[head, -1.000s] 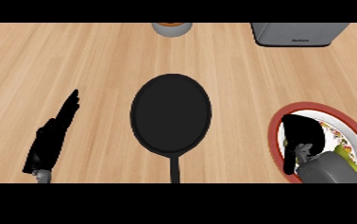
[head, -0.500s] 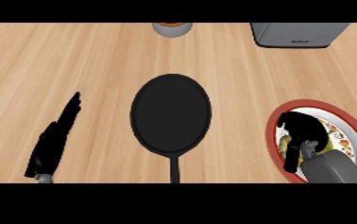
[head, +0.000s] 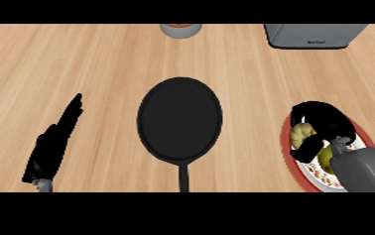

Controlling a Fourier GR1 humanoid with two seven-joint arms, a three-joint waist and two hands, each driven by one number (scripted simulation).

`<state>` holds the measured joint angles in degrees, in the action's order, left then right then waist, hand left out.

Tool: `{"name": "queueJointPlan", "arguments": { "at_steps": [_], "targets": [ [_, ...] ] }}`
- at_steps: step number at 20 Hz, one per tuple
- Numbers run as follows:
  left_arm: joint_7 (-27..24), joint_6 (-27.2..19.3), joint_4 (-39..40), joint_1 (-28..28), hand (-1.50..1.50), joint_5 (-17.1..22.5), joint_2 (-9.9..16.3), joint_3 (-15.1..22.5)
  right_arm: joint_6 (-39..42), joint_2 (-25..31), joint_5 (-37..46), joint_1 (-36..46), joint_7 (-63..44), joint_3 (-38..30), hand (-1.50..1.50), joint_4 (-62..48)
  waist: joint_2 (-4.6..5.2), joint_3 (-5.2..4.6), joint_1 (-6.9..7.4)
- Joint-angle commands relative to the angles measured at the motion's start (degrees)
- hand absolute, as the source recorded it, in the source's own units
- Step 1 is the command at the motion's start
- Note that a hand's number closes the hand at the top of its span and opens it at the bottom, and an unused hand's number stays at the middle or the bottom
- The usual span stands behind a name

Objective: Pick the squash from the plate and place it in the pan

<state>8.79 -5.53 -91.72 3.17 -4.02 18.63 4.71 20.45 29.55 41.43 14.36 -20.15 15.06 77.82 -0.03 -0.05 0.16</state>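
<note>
Head view: right hand [head: 326,125] fingers curled rnd squash [head: 302,134] on plate [head: 293,163].

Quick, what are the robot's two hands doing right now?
Left hand: open, fingers straight, resting at the counter's left, holding nothing.
Right hand: fingers curled round the squash on the plate.

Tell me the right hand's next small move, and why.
Probably a short lift straight up. The right hand is curled round the yellow squash, which sits low over the red-rimmed plate. The pan lies apart to its left with nothing in it, so the squash should clear the plate's rim before any sideways carry. The left hand rests open at the view's lower left.
</note>
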Motion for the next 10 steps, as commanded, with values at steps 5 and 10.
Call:
{"name": "queueJointPlan", "arguments": {
  "at_steps": [5,10],
  "targets": [
    [-1.2,0.0,1.6,0.9,0.00,-0.1,-0.9,-0.2,-17.9,1.3,4.0,5.6,12.1,-4.3,1.50,9.7,-0.22,0.11,-0.14],
    [-0.3,-0.8,-1.1,1.7,0.00,-1.9,-1.9,1.2,-20.3,-3.4,4.7,5.4,12.8,-2.2,1.50,17.1,-0.17,0.06,-0.13]
  ]
}}
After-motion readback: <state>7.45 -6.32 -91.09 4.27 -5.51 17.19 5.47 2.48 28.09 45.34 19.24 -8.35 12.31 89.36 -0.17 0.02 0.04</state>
